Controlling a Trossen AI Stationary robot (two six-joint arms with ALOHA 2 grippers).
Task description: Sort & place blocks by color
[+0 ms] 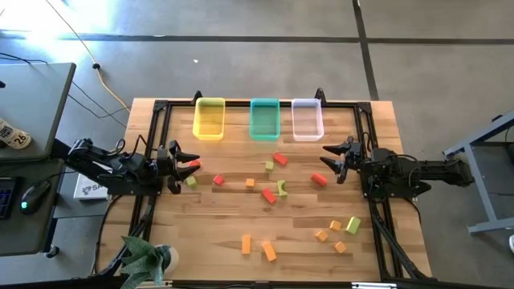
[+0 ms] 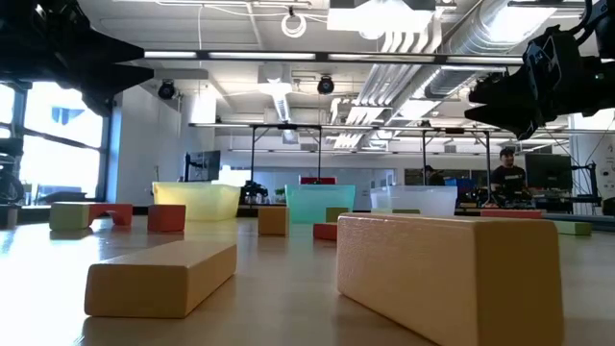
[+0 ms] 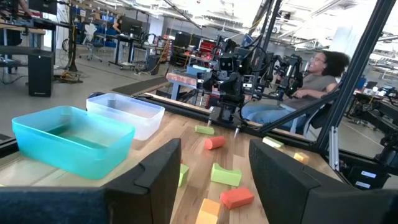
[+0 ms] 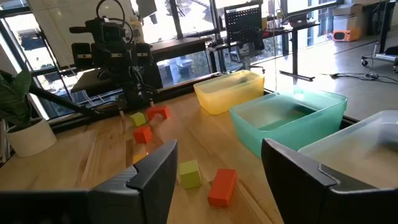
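Red, orange and light green blocks lie scattered flat on the wooden table point(image 1: 225, 225): a red block point(image 1: 195, 164) and a green one point(image 1: 191, 181) at the left, several around the middle point(image 1: 268, 196), and orange ones point(image 1: 335, 225) at the near right. My left gripper point(image 1: 189, 159) is open and empty, raised at the left side by the red block. My right gripper point(image 1: 329, 157) is open and empty, raised at the right side near a red block point(image 1: 319, 179). Each wrist view shows open fingers point(image 3: 158, 177) point(image 4: 152, 177) with nothing between them.
A yellow bin point(image 1: 210, 119), a teal bin point(image 1: 264, 119) and a clear bin point(image 1: 307, 119) stand in a row at the far edge. A potted plant point(image 1: 148, 257) sits at the near left corner. Two orange bars point(image 2: 159, 279) point(image 2: 452, 274) lie near the front edge. A person point(image 3: 317, 74) sits beyond the right side.
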